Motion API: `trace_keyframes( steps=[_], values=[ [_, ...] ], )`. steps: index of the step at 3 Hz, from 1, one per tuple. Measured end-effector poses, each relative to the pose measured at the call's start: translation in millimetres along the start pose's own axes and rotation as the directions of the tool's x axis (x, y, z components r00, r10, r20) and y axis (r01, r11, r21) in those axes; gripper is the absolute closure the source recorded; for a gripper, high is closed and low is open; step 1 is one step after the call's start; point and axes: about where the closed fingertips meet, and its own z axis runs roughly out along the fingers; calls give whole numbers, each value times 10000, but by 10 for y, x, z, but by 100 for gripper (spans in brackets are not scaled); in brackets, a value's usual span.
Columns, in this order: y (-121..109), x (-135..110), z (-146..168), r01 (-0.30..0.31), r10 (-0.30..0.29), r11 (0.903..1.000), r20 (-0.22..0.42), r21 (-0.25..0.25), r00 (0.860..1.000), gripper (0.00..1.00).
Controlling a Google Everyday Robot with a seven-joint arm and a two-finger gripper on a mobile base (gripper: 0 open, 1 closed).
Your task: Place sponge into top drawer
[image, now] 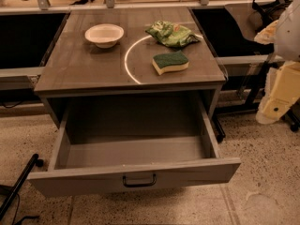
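The sponge (170,62), dark green on top with pale yellow foam below, lies flat on the right part of the grey cabinet top (79,64). The top drawer (133,151) is pulled wide open below it; its inside shows nothing, and its front panel carries a small dark bail handle (139,181). My gripper (270,112) hangs at the end of the pale arm (287,78) at the right edge of the view, beside the cabinet's right side. It is above the level of the cabinet top, well away from the sponge, and holds nothing that I can see.
A white bowl (104,34) stands at the back left of the cabinet top. A wrinkly green snack bag (171,33) lies just behind the sponge. A dark chair with a bag (262,13) stands at the back right. A black leg (18,184) lies on the floor at the left.
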Motion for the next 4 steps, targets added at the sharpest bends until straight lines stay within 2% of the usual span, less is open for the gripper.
trace_keyframes(
  steps=[2, 3, 4],
  values=[
    [-67, -101, 113, 245, -242, 9996, 238, -145, 9994, 0],
    [-262, -289, 383, 490, -454, 9980, 875, -393, 9951, 0],
    [-497, -474, 682, 505, -424, 9974, 1495, -509, 9878, 0]
  ],
)
